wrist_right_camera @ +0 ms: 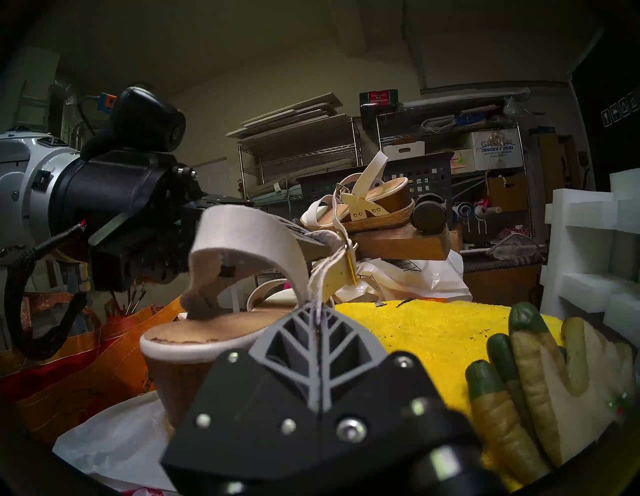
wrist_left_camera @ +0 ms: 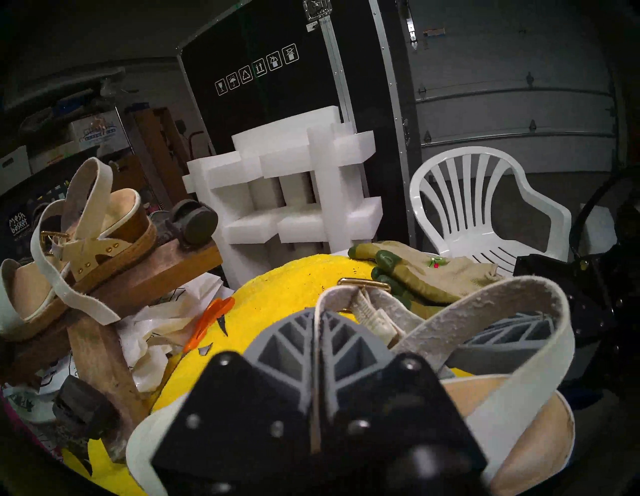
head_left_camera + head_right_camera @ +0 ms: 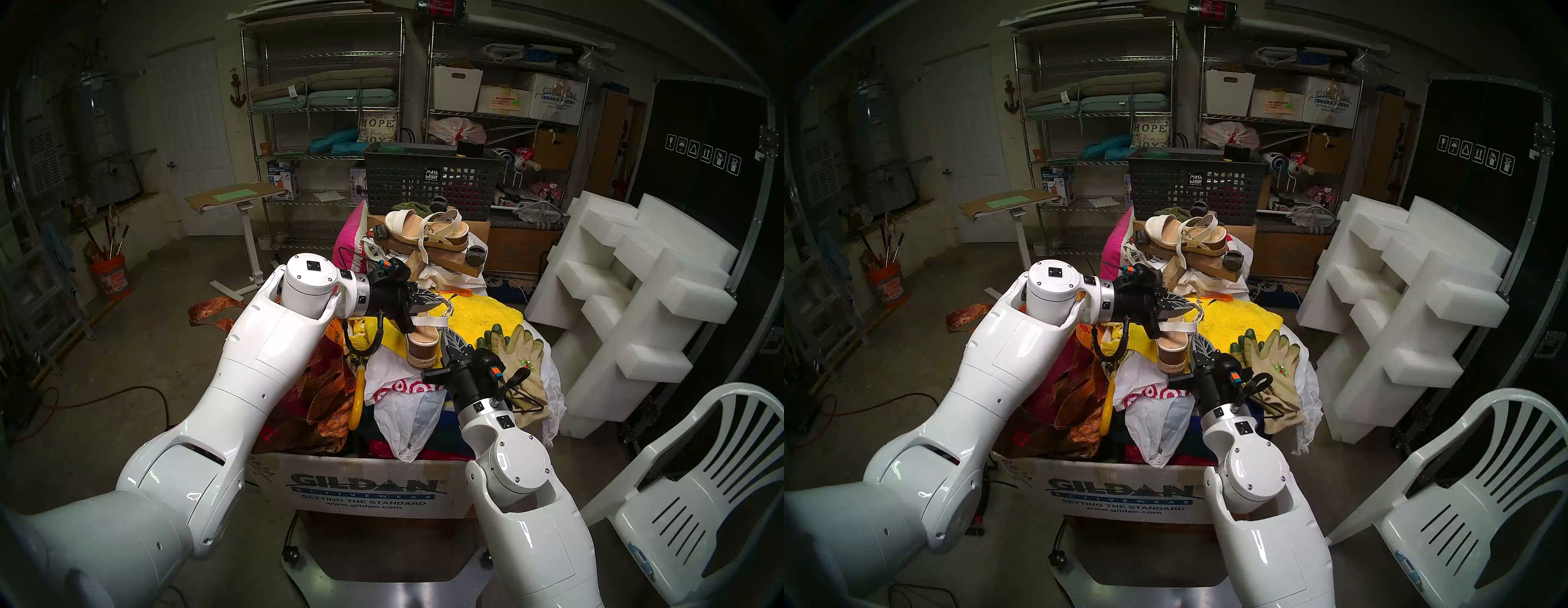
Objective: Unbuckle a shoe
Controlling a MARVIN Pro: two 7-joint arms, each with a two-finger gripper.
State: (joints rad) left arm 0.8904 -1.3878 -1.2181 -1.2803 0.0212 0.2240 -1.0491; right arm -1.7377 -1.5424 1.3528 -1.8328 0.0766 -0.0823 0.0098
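Buckle [image 2: 363, 282] half hidden behind left tool [image 2: 318, 313], clamped on strap [image 2: 367, 311].

Second sandal [image 3: 424, 231] lying on wooden block [image 3: 449, 265] at upper centre; green-tipped gloves [image 3: 515, 348] resting beside yellow towel [image 3: 488, 316]; white chair [image 3: 695, 479] standing lower right.

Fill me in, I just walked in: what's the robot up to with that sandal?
It is working on the wedge sandal atop a cluttered box. The left tool is shut on the ankle strap near the gold buckle. The right tool is shut on the thin strap end. The buckle looks still fastened.
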